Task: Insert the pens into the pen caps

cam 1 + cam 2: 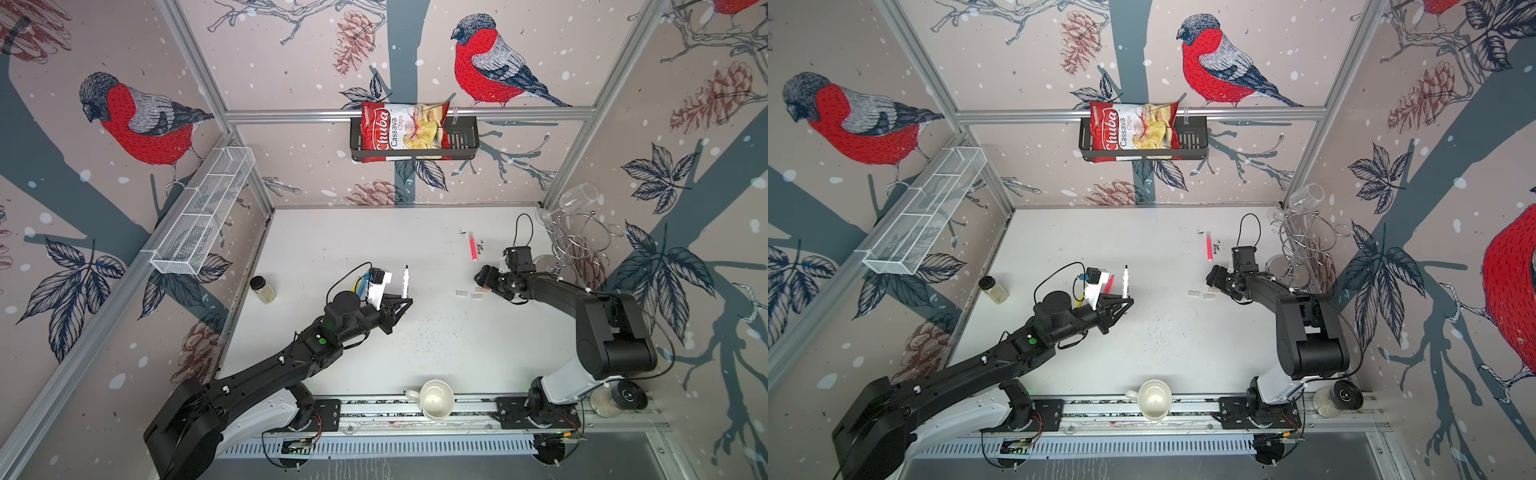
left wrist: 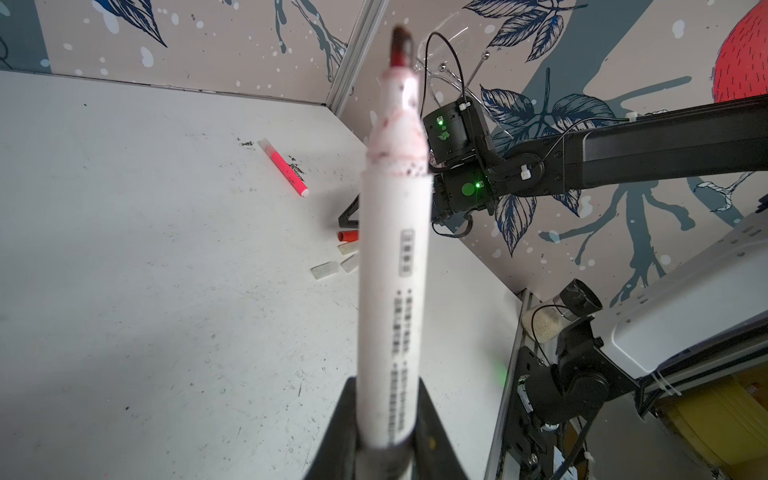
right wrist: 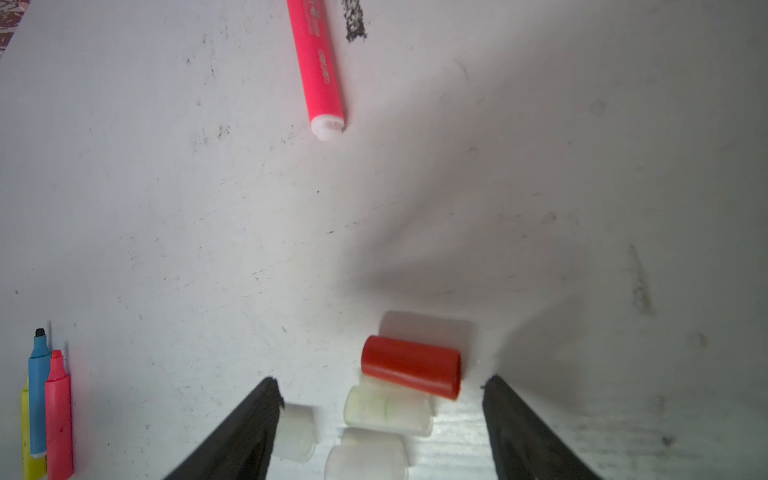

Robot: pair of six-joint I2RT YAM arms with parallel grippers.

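While left gripper (image 1: 409,300) jaws pinch the white pen (image 1: 406,282), we see right gripper (image 3: 382,384) jaws wide astride the caps (image 3: 386,411), at the pen's 3 o'clock; next, close on the red cap (image 3: 411,365).

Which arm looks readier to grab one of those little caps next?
The right one. The right claw hangs open just over the pen caps, the red cap lying just ahead of its gap. The left claw is shut on the white marker, apart from the caps.
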